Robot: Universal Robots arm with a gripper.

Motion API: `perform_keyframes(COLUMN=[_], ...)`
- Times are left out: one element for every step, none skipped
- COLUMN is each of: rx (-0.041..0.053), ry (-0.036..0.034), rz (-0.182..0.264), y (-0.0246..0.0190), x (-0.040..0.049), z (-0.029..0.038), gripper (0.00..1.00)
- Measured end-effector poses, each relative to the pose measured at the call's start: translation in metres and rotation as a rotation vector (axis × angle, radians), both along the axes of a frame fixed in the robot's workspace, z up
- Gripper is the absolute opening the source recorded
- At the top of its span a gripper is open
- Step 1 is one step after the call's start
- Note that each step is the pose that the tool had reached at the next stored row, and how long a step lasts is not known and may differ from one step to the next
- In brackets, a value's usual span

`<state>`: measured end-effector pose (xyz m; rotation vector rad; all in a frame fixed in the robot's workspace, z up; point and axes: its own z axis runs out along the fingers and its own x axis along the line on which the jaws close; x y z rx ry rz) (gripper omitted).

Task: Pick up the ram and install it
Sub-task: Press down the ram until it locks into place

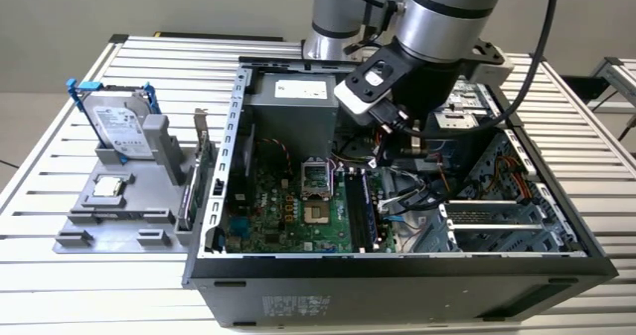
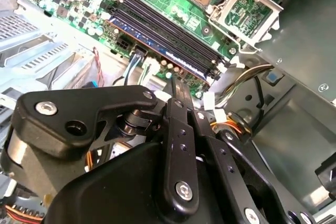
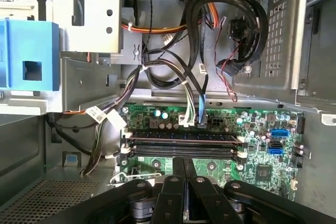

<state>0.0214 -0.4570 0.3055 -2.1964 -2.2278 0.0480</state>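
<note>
— Blue-green ram (image 2: pixel 157 47) sits in its motherboard (image 3: pixel 220 169) slot, just beyond the gripper (image 3: pixel 184 169)'s tips.
— Fingers together, holding nothing. Seating looks done; I'd check the latches.

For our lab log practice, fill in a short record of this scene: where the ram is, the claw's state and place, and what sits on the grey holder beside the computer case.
ram: seated in a motherboard memory slot, not held
claw: shut, holding nothing, over the memory slots inside the computer case
processor socket: bare, no chip in it
grey holder: carries a hard drive in a blue bracket and a processor chip
</note>
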Motion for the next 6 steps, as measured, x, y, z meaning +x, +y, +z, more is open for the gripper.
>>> perform_keyframes(rx=[0.0001,0.0004,0.0001,0.0001,0.0000,0.0001], ry=[0.0000,-0.0001,0.0000,0.0000,0.0000,0.0000], rz=[0.000,0.000,0.000,0.000,0.000,0.000], y=[0.0000,0.0000,0.0000,0.0000,0.0000,0.0000], x=[0.0000,0.0000,0.0000,0.0000,0.0000,0.0000], z=[0.0004,0.0005,0.0009,0.0011,0.0011,0.0011], gripper=[0.00,0.00,0.00,0.00,0.00,0.00])
